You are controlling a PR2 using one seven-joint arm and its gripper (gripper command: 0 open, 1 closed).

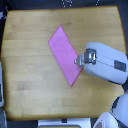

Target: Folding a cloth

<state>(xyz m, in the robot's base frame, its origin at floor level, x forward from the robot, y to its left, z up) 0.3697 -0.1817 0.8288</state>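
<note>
**benchguy:** Any logos or text readable in this shot?

**foldbot_fan:** Nope, nothing legible. There's a small dark patch on the side of the white arm (107, 62), could be a label, but it's too blurry to tell. Same with the white bits poking in along the bottom edge, no writing I can make out.

**benchguy:** Ok, where's the cloth sitting?

**foldbot_fan:** The cloth (65, 54) is a flat pink-magenta parallelogram lying roughly mid-table, long axis running from about 11 o'clock down to 5 o'clock. Upper tip points toward the far edge of the wooden table (25, 75), lower tip ends around 5 o'clock from the table's centre.

**benchguy:** And the gripper?

**foldbot_fan:** The gripper (79, 61) comes in from 3 o'clock, its metal tip right at the cloth's long edge on that side, touching or overlapping it. Can't tell if the fingers are spread, closed or pinching the fabric, too small and fuzzy.

**benchguy:** Room to move?

**foldbot_fan:** Plenty of bare wood at 9 o'clock and 7 o'clock of the cloth, and a fair strip at 12 and 1 o'clock. The 3 to 5 o'clock side is crowded by the arm, which covers the table edge there. The cloth's edges are all well apart from the table's rim.
</note>
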